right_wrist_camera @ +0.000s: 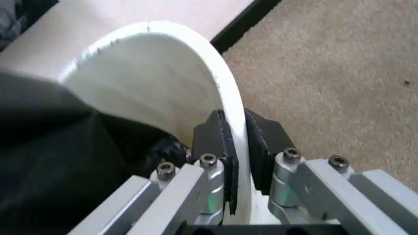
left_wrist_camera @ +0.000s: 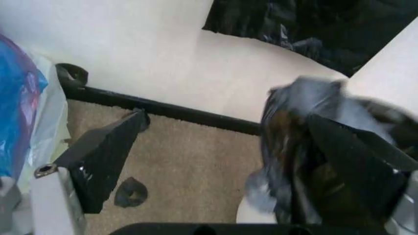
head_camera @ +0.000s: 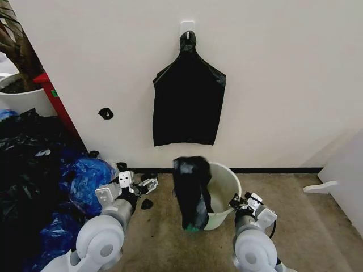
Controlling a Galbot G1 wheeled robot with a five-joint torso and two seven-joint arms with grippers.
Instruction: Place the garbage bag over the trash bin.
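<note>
The right gripper's [right_wrist_camera: 230, 147] black fingers [right_wrist_camera: 210, 134] are seen pinched on the rim of the small round cream-white plastic trash bin [right_wrist_camera: 156, 88], one finger inside the wall and one outside. In the head view this right gripper [head_camera: 237, 203] is placed at the bin's [head_camera: 226, 187] right side, up at the rim, above the tan carpet floor [head_camera: 295, 226].

The left gripper's [left_wrist_camera: 216, 166] black fingers [left_wrist_camera: 104, 154] are spread apart with nothing between them; both fingers are apart from the bag. In the head view the left gripper [head_camera: 148, 185] is held well above the floor, to the left of the bin and apart from it.

The thin glossy black plastic garbage bag [head_camera: 191, 190] is draped over the bin's left rim, hanging down its outer wall and partly inside. The bin stands on the carpet near the white wall [head_camera: 272, 68].

A flat black bag bundle [head_camera: 188, 99] hangs from a wall hook [head_camera: 188, 26]. Heaped blue and black bags [head_camera: 45, 175] lie at the left.
</note>
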